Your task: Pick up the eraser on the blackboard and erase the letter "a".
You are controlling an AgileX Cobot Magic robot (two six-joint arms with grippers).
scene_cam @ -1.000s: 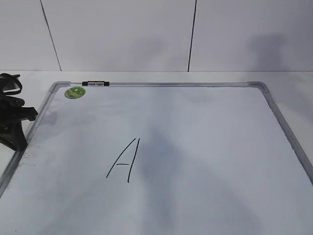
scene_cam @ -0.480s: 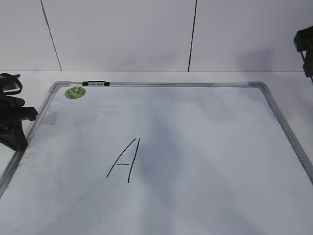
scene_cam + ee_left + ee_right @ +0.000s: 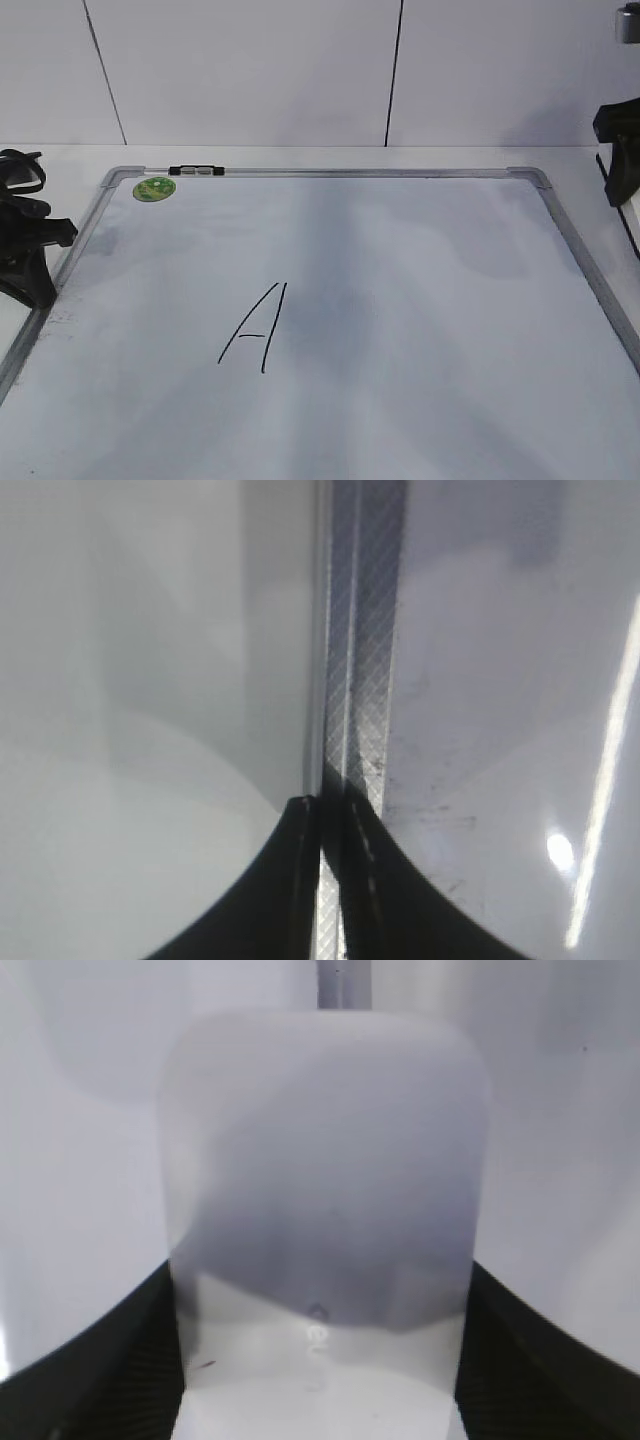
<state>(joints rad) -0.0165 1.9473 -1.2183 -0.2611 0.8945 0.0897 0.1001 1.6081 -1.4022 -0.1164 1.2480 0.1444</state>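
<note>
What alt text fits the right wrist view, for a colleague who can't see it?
Close-up of the eraser, a flat white oblong with rounded corners and a small grey marking, held between the right gripper's dark fingers. Behind it is a pale, blurred surface.

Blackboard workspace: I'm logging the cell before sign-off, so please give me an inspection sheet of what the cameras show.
Surface: white table, blackboard flat on it.
Job's things: eraser in the right hand; no small "a" seen on the board, only capital "A".
Clutter: green sticker and black-and-silver clip at the far left corner.
Hands: left hand shut, empty, over the left frame rail; right hand closed on the eraser, beyond the board's right edge.
Cables: black cable loop by the left arm.
Surroundings: white panelled wall.
</note>
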